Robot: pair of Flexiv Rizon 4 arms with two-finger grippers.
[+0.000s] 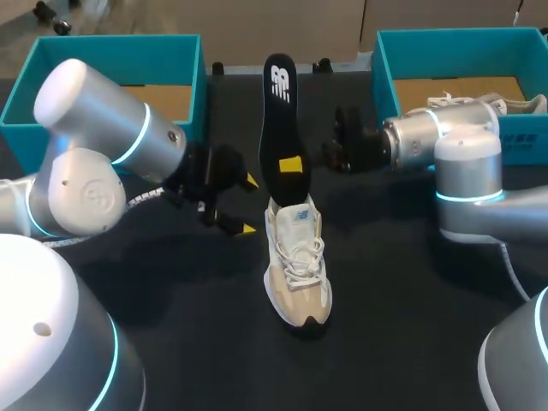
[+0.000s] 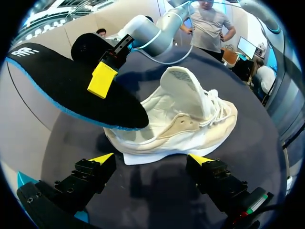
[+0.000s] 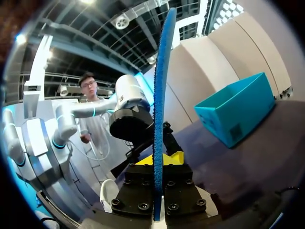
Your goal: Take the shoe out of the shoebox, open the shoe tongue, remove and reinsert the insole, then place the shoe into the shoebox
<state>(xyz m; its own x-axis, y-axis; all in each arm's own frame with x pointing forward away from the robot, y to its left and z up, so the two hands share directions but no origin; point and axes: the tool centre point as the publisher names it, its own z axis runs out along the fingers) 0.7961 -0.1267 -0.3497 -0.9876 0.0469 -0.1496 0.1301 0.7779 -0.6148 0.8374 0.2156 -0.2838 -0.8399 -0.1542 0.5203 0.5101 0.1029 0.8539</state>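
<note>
On the black table point(image 1: 385, 325) the shoe point(image 1: 297, 261) lies mid-surface, outside the teal shoebox point(image 1: 445, 38). The right gripper point(image 1: 295, 164) pinches the black insole point(image 1: 278, 120) upright over its heel end, while the left gripper point(image 1: 248, 205) sits beside the shoe, spread wide and holding nothing.

Robotics lab, left arm point(image 1: 94, 163) and right arm point(image 1: 467, 163) over black table point(image 1: 402, 291), teal shoebox point(image 1: 445, 53) on it

Hiding the heel of the shoe point(image 2: 190, 119) behind the insole point(image 2: 62, 81), just ahead of the left gripper point(image 2: 150, 158). Partly screening the yellow fingertips point(image 3: 175, 156) of the right gripper point(image 3: 159, 160) with the edge-on insole.
</note>
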